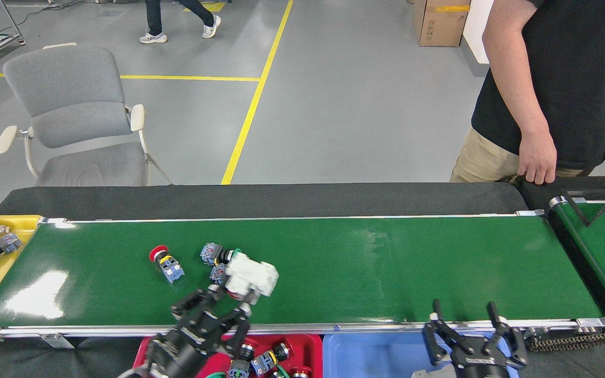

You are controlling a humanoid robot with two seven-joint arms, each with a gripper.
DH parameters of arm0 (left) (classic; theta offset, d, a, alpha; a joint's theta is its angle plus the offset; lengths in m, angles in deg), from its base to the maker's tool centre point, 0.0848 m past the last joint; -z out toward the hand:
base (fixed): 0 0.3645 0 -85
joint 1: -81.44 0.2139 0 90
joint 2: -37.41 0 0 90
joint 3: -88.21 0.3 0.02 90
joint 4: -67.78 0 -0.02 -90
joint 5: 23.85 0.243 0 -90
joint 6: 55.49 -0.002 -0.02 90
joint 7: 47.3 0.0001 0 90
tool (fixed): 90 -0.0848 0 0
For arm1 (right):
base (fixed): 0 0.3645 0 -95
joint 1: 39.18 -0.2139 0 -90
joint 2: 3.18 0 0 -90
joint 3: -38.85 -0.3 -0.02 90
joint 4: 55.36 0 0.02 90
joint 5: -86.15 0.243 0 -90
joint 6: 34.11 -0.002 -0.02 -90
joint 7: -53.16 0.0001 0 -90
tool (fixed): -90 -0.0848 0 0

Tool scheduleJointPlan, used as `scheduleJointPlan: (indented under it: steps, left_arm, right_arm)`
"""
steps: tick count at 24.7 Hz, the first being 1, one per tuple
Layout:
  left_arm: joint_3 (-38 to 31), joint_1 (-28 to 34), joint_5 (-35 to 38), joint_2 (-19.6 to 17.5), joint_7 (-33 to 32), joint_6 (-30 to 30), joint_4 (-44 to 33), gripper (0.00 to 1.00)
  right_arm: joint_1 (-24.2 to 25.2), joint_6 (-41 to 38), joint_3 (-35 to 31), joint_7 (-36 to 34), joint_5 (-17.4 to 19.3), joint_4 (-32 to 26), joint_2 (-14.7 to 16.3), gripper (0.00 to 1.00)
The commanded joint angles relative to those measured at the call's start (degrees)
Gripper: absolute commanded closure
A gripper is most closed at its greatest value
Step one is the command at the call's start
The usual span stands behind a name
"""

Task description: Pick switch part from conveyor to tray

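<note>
The conveyor (386,262) fills the worktop ahead of me, a wide, glossy green belt with silver rails; it looks slick, so I judge parts will skid if nudged rather than pinched. Beyond it are grey floor, a chair (71,115) and a person (554,79) standing at the belt's far right corner, so I would keep my reach low there. Below my left jaws is the red tray (308,344), already holding switches; my right jaws (468,328) stand spread and empty over the blue tray (376,357). My left jaws (218,310) are closed on the white switch part (250,278), holding it just above the belt at its near end. It looks like light, rigid moulded plastic; flat sides are the place to grip. Just beyond it lie a green-capped switch (218,254) and, further left, a red-capped switch (166,262).
</note>
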Motion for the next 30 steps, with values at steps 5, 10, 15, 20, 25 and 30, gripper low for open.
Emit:
scheduleJointPlan:
  steps: [5, 10, 15, 20, 25, 30]
  left_arm:
    - [17.0, 0.1, 6.9, 5.4, -1.0, -7.6, -1.3, 0.89]
    - [24.2, 0.8, 6.6, 5.5, -3.3, -15.3, -0.3, 0.0]
    - [22.3, 4.1, 6.5, 4.9, -3.1, -17.0, -0.7, 0.0]
    - [8.4, 8.6, 6.9, 3.9, -2.0, -21.5, -3.9, 0.0]
    - [-19.0, 10.5, 6.3, -1.2, -0.7, -21.0, -3.8, 0.0]
    - [-34.0, 11.7, 2.9, -2.0, -0.8, -9.1, -2.9, 0.0]
  right_arm:
    - [-0.8, -4.1, -3.3, -0.5, 6.0, -1.1, 1.2, 0.0]
    - [-0.5, -9.5, -3.4, -0.3, 6.1, -1.0, 2.2, 0.0]
    - [-0.5, -10.0, -3.4, 0.2, 6.1, -1.1, 2.0, 0.0]
    - [-0.1, -10.2, -3.1, 1.0, 6.0, -1.9, 2.3, 0.0]
    - [2.2, -10.5, -2.0, 1.3, 5.8, -4.6, 2.7, 0.0]
    - [2.1, -10.5, -2.0, 1.3, 5.8, -4.7, 3.2, 0.0]
